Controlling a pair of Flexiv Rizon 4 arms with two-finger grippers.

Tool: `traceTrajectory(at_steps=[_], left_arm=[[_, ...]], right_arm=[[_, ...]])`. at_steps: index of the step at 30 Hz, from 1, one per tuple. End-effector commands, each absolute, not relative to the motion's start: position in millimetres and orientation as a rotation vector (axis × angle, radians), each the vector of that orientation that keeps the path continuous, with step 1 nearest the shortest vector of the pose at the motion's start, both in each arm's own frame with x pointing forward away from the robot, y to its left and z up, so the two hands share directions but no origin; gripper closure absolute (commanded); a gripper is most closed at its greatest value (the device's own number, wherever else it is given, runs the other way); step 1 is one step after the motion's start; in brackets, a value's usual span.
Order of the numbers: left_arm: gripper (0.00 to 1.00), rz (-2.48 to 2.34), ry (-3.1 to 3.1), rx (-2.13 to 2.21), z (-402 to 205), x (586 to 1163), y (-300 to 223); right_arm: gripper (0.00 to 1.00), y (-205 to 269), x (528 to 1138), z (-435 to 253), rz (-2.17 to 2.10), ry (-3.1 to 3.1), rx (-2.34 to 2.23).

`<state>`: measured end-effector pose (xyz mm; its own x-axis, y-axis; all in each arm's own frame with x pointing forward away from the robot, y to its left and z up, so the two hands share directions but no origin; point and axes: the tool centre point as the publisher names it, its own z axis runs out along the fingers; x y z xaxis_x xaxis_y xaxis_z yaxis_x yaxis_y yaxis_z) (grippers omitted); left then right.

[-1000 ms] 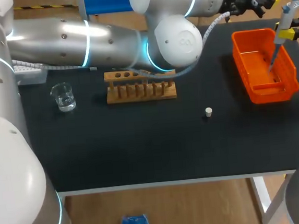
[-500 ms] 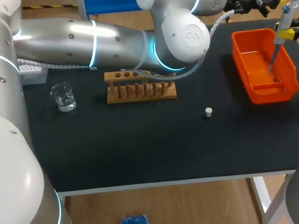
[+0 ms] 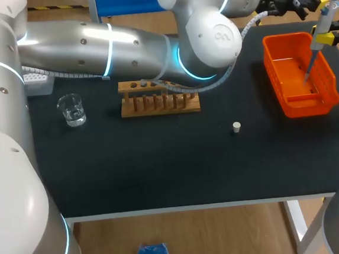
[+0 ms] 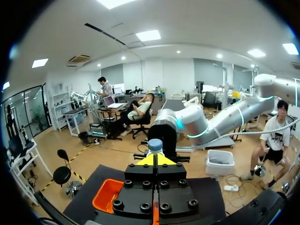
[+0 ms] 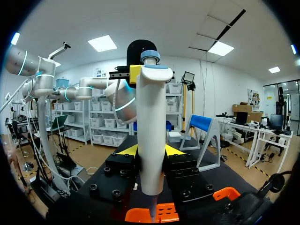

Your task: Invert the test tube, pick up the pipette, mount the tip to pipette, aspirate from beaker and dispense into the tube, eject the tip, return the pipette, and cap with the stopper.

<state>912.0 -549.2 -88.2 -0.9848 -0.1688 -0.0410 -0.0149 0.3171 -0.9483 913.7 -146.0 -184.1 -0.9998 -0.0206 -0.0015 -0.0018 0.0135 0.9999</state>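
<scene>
1. Swinging nearer the orange plastic bin [image 3: 268, 59], the left arm [image 3: 209, 34] has shifted its white elbow; the left gripper [image 4: 157, 159] has its yellow tips pressed together, empty.
2. Upright over the bin, the slim white, blue-capped pipette [image 3: 321, 27] is clamped by the right gripper [image 5: 151, 151].
3. Left of the bin sit a wooden rack [image 3: 159, 98], a glass beaker [image 3: 72, 109] and a small round stopper [image 3: 236, 127].

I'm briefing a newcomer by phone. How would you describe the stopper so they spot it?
On the black table, look between the wooden rack and the orange bin, nearer the front edge. The stopper sits alone there: a small pale plug, touching nothing else.
</scene>
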Motion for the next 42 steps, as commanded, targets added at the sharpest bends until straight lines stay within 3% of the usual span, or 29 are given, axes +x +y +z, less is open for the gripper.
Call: traceTrajectory(at_steps=[1,42], left_arm=[[1.00,-2.042,2.242,-0.132,-92.7,917.4,-549.6],[1.00,-2.101,2.274,-0.201,-105.7,919.3,-549.1]], right_arm=[[1.00,-147.5,914.9,-183.9,-2.192,-2.226,0.030],[1.00,-147.5,914.9,-183.9,-2.192,-2.226,0.030]])
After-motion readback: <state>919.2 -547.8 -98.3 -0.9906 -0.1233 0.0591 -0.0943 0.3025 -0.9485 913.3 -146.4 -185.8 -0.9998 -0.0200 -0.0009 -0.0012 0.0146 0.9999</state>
